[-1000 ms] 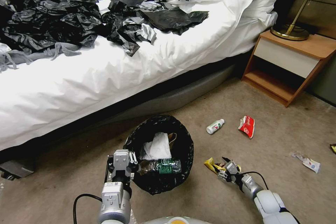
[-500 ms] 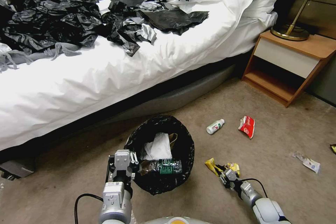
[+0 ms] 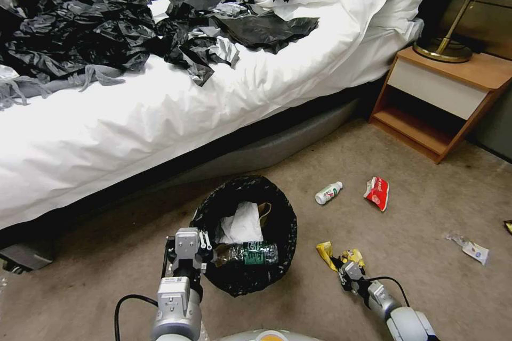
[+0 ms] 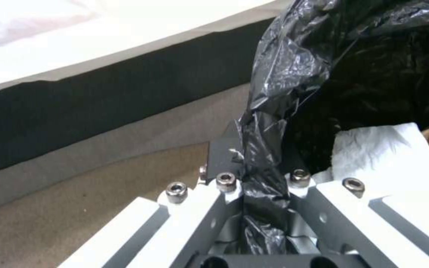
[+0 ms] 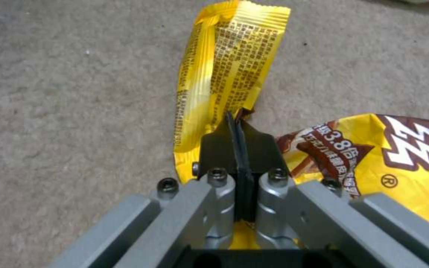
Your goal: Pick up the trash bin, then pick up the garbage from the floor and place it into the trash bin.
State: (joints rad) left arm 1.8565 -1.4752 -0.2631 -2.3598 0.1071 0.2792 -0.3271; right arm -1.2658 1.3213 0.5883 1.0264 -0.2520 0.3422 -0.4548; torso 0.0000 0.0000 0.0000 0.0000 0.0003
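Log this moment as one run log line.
left gripper: shut on trash bin liner rim | right gripper: shut on yellow wrapper, at floor | red wrapper, white bottle: on floor

1. My left gripper (image 4: 254, 163), silver-white w/ black pads, is pinching the trash bin (image 3: 242, 234) liner: crinkly glossy black.
2. Inside it I'm seeing white tissue (image 3: 241, 224), brown paper bag (image 3: 263, 210), clear green-labelled bottle (image 3: 250, 253).
3. My right gripper (image 5: 237, 143), grey w/ black pads, is clamping a yellow wrapper (image 5: 224, 74): dark fine print, brown & white lettering.
4. Lying on beige carpet (image 3: 426, 277): small white bottle (image 3: 328, 192) w/ green label, red wrapper (image 3: 377, 192) w/ white markings.
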